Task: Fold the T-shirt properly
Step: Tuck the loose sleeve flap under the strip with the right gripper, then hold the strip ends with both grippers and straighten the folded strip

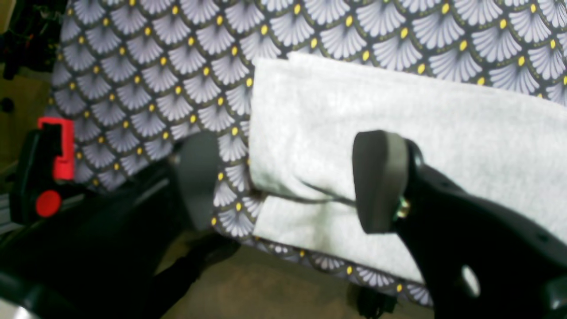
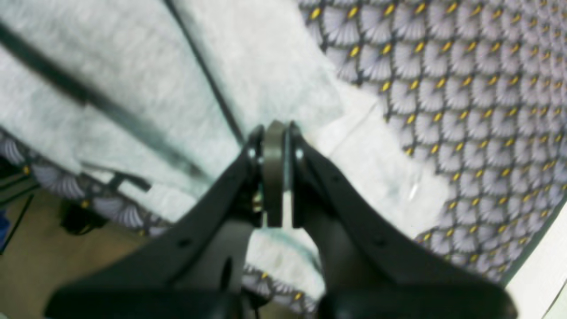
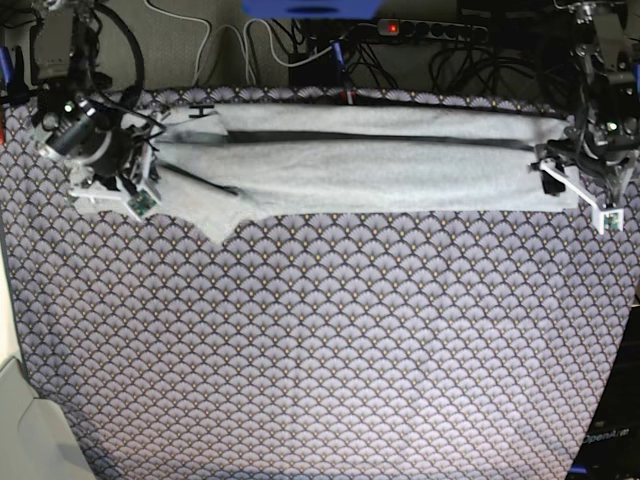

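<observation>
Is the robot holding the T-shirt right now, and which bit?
The right pincer is shut at an edge of the T-shirt, but a real pinch cannot be told. The left pincer is open, holding nothing.

From my seat the top camera gives an even, soft light with no strong shadows, and the patterned tablecloth [image 3: 320, 350] looks sharp in the middle, but the far edge bends a bit and the back behind the table is dark. My left wrist picture is sharp on the tablecloth, the black gripper [image 1: 288, 181] up close is a dark blur, and the T-shirt [image 1: 354, 110] looks washed-out white. My right wrist picture is blurry, with the T-shirt bright and pale and the floor below it dim.
</observation>
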Controlling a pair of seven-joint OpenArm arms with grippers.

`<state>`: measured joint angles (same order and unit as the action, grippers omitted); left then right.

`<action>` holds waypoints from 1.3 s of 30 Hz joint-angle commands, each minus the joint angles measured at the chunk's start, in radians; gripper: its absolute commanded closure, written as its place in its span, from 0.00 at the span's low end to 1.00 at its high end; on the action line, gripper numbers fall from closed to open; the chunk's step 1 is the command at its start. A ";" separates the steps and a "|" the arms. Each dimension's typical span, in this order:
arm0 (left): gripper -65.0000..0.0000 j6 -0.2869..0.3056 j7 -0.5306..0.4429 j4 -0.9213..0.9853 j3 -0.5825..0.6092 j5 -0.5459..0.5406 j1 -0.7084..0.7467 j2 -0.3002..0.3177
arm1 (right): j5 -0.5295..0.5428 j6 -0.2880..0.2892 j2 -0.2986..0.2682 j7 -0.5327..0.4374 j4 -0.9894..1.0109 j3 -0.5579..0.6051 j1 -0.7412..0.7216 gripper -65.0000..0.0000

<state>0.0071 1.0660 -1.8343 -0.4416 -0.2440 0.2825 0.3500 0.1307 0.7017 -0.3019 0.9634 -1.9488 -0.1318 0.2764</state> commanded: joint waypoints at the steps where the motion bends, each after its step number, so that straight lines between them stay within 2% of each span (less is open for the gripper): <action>1: 0.29 -0.002 -0.016 -0.012 -0.006 0.004 -0.009 0.016 | 0.002 -0.004 -0.003 -0.028 -0.019 -0.025 0.017 1.00; 5: 0.29 -0.002 -0.017 -0.011 -0.006 0.005 -0.009 0.022 | 0.002 -0.004 0.020 -0.050 -0.021 -0.105 0.076 1.00; 10: 0.29 -0.002 -0.017 0.011 -0.006 0.001 -0.009 0.039 | 0.002 -0.004 0.025 -0.070 -0.021 -0.110 0.136 1.00; 14: 0.29 -0.002 -0.073 0.072 -0.006 0.001 -0.009 0.039 | 0.002 -0.004 0.053 -0.106 -0.024 -0.110 0.179 1.00; 20: 0.29 -0.002 -0.128 0.175 -0.006 -0.002 -0.004 0.040 | -0.001 -0.004 0.054 -0.103 -0.021 -0.111 0.175 1.00; 31: 0.29 0.000 -0.128 0.169 -0.004 -0.005 0.002 0.057 | -0.004 -0.004 0.050 -0.096 -0.018 -0.113 0.172 1.00; 33: 0.29 0.000 -0.126 0.169 -0.004 -0.005 0.002 0.060 | -0.004 -0.004 0.053 -0.096 -0.018 -0.144 0.172 1.00; 35: 0.29 0.000 -0.126 0.169 -0.004 -0.005 -0.001 0.060 | -0.004 -0.004 0.053 -0.096 -0.018 -0.173 0.172 0.97; 39: 0.29 0.000 -0.126 0.169 -0.004 -0.005 -0.001 0.062 | -0.004 -0.004 0.050 -0.096 -0.007 -0.207 0.172 0.79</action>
<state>0.0078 0.9524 -1.6459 -0.4404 -0.2523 0.2871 0.3935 0.1276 0.7017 -0.2386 0.8776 -1.9450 -0.3298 0.4488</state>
